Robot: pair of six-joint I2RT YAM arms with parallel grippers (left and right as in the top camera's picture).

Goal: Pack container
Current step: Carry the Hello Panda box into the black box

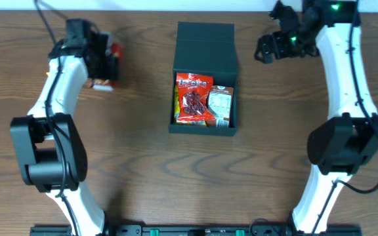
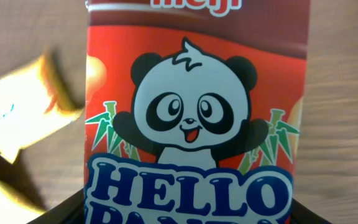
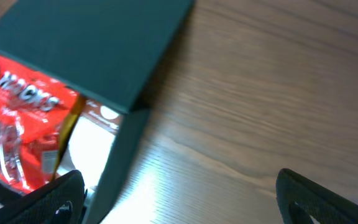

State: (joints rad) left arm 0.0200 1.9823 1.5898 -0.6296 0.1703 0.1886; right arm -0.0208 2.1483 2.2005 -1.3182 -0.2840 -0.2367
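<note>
Hello Panda box [image 2: 194,124] fills your left wrist cam, held up in the left gripper [image 1: 104,59] at the far-left of the table [image 1: 143,164]. Those jaws are pinching it, and it's already lifted off the table. Container [image 1: 202,129] sits mid-table, well apart to the right, flap lid [image 1: 205,42] hinged back. Inside: red packet [image 1: 193,98] on the left, white-label packet [image 1: 220,105] beside it. Room's tight, so I'd lay the box flat on top, not edge-first. Right gripper [image 1: 269,47] hangs nr the lid, jaws wide, empty; keep it clear. Watch the blurry yellow wrapper [image 2: 23,106] beside the box, don't drag it along.
</note>
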